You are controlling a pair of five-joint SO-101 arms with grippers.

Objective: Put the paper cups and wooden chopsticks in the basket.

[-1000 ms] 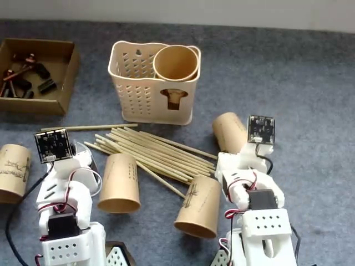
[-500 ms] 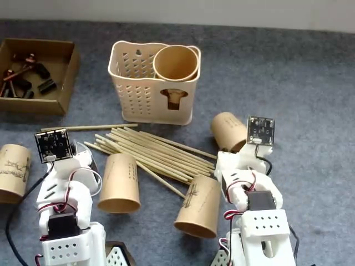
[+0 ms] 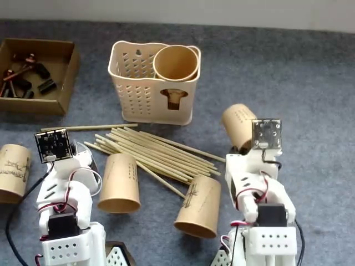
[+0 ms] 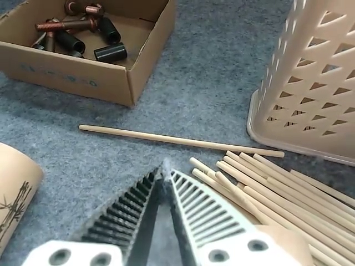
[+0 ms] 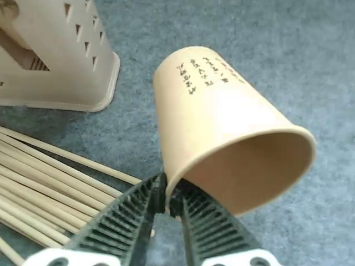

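Five cups, one pinched by its rim

Right gripper [image 5: 166,195] is clamped on the rim of a tan paper cup [image 5: 222,133], near the cream perforated plastic basket [image 3: 138,94] holding another cup [image 3: 176,62]. Three more cups [image 3: 118,183] lie around the heaped wooden chopsticks [image 3: 155,152]. Left gripper [image 4: 165,172], jaws together and empty, hovers beside them.

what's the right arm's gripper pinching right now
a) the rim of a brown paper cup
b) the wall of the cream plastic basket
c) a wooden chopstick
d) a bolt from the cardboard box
a: in the right wrist view the right gripper has its jaws closed on the rim of the brown paper cup, while the wooden chopsticks lie loose beside it.
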